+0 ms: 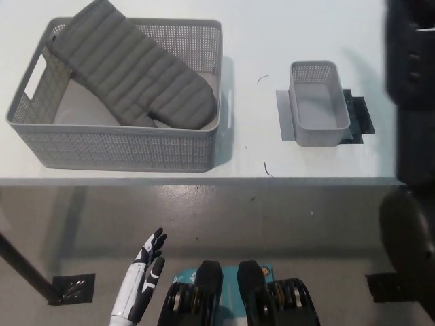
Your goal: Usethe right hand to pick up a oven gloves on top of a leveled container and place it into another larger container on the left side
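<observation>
The white left robot hand (145, 272) hangs low at the robot's left side with its fingers (157, 239) spread apart and empty, the white forearm running down below it. The black right arm (411, 102) stands along the far right edge, blurred; its robot hand is out of view.

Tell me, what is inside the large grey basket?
A grey oven glove lies slanted inside the large basket, its cuff over the back rim. Whatever is beneath the glove is covered.
</observation>
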{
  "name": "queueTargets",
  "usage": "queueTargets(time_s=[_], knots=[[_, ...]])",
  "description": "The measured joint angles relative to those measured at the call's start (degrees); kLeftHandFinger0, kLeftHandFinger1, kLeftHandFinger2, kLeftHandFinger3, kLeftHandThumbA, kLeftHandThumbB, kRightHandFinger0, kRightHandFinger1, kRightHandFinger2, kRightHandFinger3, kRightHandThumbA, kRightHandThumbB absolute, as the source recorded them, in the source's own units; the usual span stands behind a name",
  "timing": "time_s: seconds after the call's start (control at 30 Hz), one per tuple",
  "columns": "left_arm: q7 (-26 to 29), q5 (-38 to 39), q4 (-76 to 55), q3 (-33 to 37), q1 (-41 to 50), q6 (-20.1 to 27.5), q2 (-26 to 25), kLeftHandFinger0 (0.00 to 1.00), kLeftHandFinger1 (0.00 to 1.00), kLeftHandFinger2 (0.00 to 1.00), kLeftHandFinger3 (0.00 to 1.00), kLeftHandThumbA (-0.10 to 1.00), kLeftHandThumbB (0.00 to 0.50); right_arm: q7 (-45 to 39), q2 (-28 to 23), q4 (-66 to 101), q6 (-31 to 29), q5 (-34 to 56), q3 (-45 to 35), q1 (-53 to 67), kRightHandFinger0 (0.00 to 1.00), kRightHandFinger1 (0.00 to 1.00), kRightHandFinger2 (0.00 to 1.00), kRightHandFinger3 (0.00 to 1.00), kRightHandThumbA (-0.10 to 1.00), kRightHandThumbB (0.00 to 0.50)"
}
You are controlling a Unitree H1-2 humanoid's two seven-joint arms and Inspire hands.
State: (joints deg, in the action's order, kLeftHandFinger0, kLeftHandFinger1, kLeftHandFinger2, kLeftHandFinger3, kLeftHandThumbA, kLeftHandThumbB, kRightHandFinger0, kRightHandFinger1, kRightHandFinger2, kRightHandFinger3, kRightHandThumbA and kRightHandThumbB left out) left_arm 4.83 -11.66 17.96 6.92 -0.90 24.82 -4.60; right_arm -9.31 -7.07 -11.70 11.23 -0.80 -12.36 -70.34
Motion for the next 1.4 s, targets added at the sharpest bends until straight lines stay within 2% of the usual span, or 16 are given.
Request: queueTargets(time_s=[0.03, 0.1, 0.23, 0.3, 0.4, 0.43, 0.47, 0.57, 0.6, 0.63, 0.67, 0.77, 0.97, 1.0, 1.13, 1.4], knots=[[0.0, 0.0, 0.0, 0.0, 0.0, 0.0, 0.0, 1.0, 1.0, 1.0, 1.0, 1.0, 0.094, -0.2, -1.0, 2.4, 0.3, 0.6, -0.3, 1.2, 1.0, 1.0, 1.0, 1.0, 1.0, 0.425], [0.0, 0.0, 0.0, 0.0, 0.0, 0.0, 0.0, 1.0, 1.0, 1.0, 1.0, 1.0, 0.106, -0.4, -2.5, 6.7, 1.0, 1.5, -1.1, 4.2, 1.0, 1.0, 1.0, 1.0, 1.0, 0.478], [0.0, 0.0, 0.0, -0.1, -0.2, 0.0, 0.0, 1.0, 1.0, 1.0, 1.0, 1.0, 0.091, -0.9, -5.7, 14.4, 1.8, 3.8, -2.9, 11.4, 1.0, 1.0, 1.0, 1.0, 1.0, 0.431], [0.0, 0.0, 0.1, -0.1, -0.2, 0.0, 0.0, 1.0, 1.0, 1.0, 1.0, 1.0, 0.092, -1.0, -7.0, 18.5, 1.9, 5.1, -3.8, 16.1, 1.0, 1.0, 1.0, 1.0, 1.0, 0.481], [0.0, 0.0, 0.1, -0.1, -0.2, 0.0, 0.0, 1.0, 1.0, 1.0, 1.0, 1.0, 0.095, -1.1, -8.3, 24.6, 2.1, 7.1, -5.1, 25.0, 1.0, 1.0, 1.0, 1.0, 1.0, 0.445], [0.0, 0.0, 0.1, -0.1, -0.2, 0.0, 0.0, 1.0, 1.0, 1.0, 1.0, 1.0, 0.102, -1.2, -8.4, 26.7, 2.1, 7.7, -5.3, 28.2, 1.0, 1.0, 1.0, 1.0, 1.0, 0.38], [0.0, 0.1, 0.1, -0.1, -0.2, 0.0, 0.0, 1.0, 1.0, 1.0, 1.0, 1.0, 0.105, -1.2, -8.4, 29.0, 2.1, 8.3, -5.4, 32.0, 1.0, 1.0, 1.0, 1.0, 1.0, 0.36], [0.0, 0.1, 0.1, 0.0, -0.2, 0.0, 0.0, 1.0, 1.0, 1.0, 1.0, 1.0, 0.106, -1.7, -8.0, 35.2, 1.6, 9.3, -4.6, 44.2, 1.0, 1.0, 1.0, 1.0, 1.0, 0.364], [0.0, 0.1, 0.1, 0.0, -0.2, 0.0, 0.0, 1.0, 1.0, 1.0, 1.0, 1.0, 0.11, -2.0, -7.6, 36.7, 1.4, 9.5, -3.9, 48.0, 1.0, 1.0, 1.0, 1.0, 1.0, 0.317], [0.0, 0.1, 0.1, 0.0, -0.3, 0.0, 0.0, 1.0, 1.0, 1.0, 1.0, 1.0, 0.104, -2.2, -7.0, 38.1, 1.0, 9.7, -3.0, 52.2, 1.0, 1.0, 1.0, 1.0, 1.0, 0.227], [0.0, 0.1, 0.1, 0.0, -0.4, 0.0, 0.0, 1.0, 1.0, 1.0, 1.0, 1.0, 0.122, -2.5, -6.6, 39.3, 0.5, 9.9, -1.9, 55.7, 1.0, 1.0, 1.0, 1.0, 1.0, 0.282], [-0.1, 0.1, 0.1, 0.0, -0.7, 0.0, 0.0, 1.0, 1.0, 1.0, 1.0, 1.0, 0.106, -3.5, -5.2, 41.3, -1.7, 9.7, 3.0, 65.3, 1.0, 1.0, 1.0, 1.0, 1.0, 0.306], [-0.2, 0.1, 0.0, 0.1, -1.5, 0.0, -0.1, 1.0, 1.0, 1.0, 1.0, 1.0, 0.108, -5.2, -4.4, 36.6, -7.1, 7.6, 12.8, 72.1, 1.0, 1.0, 1.0, 1.0, 1.0, 0.133], [-0.2, 0.1, -0.1, 0.1, -1.6, 0.0, -0.1, 1.0, 1.0, 1.0, 1.0, 1.0, 0.106, -5.4, -4.4, 35.0, -8.0, 7.2, 14.0, 72.0, 1.0, 1.0, 1.0, 1.0, 1.0, 0.123], [-0.2, 0.1, -0.2, 0.1, -1.8, 0.0, -0.2, 1.0, 1.0, 1.0, 1.0, 1.0, 0.113, -5.9, -4.1, 27.4, -11.7, 5.1, 18.1, 71.6, 1.0, 1.0, 1.0, 1.0, 1.0, 0.182], [-0.1, 0.0, -0.3, 0.2, -1.8, 0.0, -1.0, 1.0, 1.0, 1.0, 1.0, 1.0, 0.073, -5.7, -3.9, 14.7, -17.1, 1.6, 20.3, 70.5, 1.0, 1.0, 1.0, 1.0, 1.0, 0.127]])
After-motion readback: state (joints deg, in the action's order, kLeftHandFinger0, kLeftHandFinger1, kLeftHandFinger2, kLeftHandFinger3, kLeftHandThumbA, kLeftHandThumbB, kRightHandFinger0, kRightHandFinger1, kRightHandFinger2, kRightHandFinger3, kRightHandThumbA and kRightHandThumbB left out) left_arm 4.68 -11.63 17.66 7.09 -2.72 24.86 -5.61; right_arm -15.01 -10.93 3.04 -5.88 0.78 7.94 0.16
